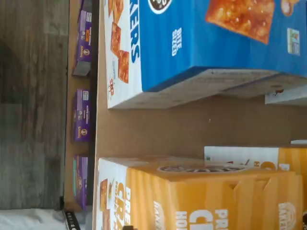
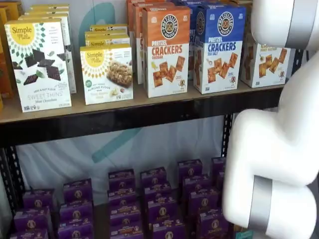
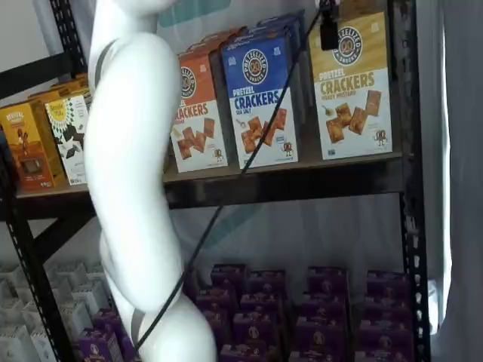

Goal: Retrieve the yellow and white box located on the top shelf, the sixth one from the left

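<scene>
The yellow and white box (image 3: pixel 353 90) stands upright at the right end of the top shelf (image 3: pixel 302 185), beside the black upright. In a shelf view the white arm hides most of the box (image 2: pixel 269 62). The wrist view looks down on its mustard-yellow top (image 1: pixel 206 201) and the tan shelf board (image 1: pixel 192 127). Only a black finger of my gripper (image 3: pixel 329 30) shows, hanging from the view's top edge with a cable, in front of the box's upper left corner. No box is in the gripper, and its jaws stand wide open.
A blue cracker box (image 3: pixel 260 98) stands just left of the yellow one, then an orange box (image 2: pixel 166 57). White Simple Mills boxes (image 2: pixel 40 64) fill the shelf's left part. Small purple boxes (image 2: pixel 154 199) crowd the lower level. My white arm (image 2: pixel 279 149) crosses both shelf views.
</scene>
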`<state>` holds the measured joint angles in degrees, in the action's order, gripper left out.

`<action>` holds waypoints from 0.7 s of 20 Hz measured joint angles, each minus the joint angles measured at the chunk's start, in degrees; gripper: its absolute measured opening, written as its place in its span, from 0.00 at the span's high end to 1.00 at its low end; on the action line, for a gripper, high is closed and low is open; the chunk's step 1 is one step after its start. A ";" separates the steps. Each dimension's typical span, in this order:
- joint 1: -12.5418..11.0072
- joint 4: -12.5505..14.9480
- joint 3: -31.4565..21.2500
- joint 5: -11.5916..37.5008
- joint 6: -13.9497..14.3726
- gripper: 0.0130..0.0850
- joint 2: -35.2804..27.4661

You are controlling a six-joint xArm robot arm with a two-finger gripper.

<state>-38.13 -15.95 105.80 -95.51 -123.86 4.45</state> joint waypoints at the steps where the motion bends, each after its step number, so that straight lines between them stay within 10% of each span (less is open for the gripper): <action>1: 0.16 0.43 0.24 -0.16 0.03 0.00 -0.23; 14: 2.96 6.64 4.99 -5.66 1.50 0.00 -3.15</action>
<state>-35.16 -9.30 110.79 -101.17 -122.36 1.30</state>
